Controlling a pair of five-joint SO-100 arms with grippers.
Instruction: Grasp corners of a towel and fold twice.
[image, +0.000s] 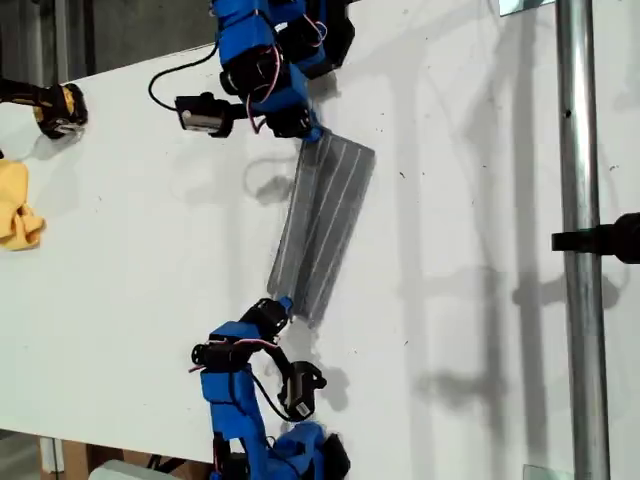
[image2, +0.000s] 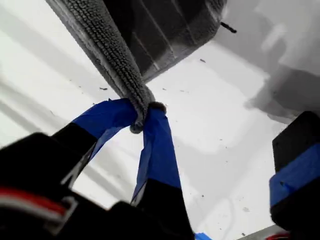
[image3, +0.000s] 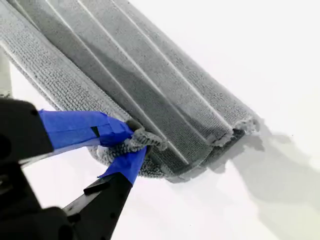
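Towel (image: 322, 225) folded into a long strip mid-table, between the two arms. First gripper (image2: 141, 119) and second gripper (image3: 131, 145) each clenched on a bunched end. Thin bites: uneven pulling could slip a corner free, likely spoiling the fold.

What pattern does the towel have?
The towel is dark grey with narrow parallel white stripes, clearest in the second wrist view.

- White worktop (image: 480, 300) carries everything I reach.
- Folded grey striped towel (image: 325, 225) lies mid-worktop.
- Crumpled yellow cloth (image: 18, 205) sits by the edge at the exterior view's left.
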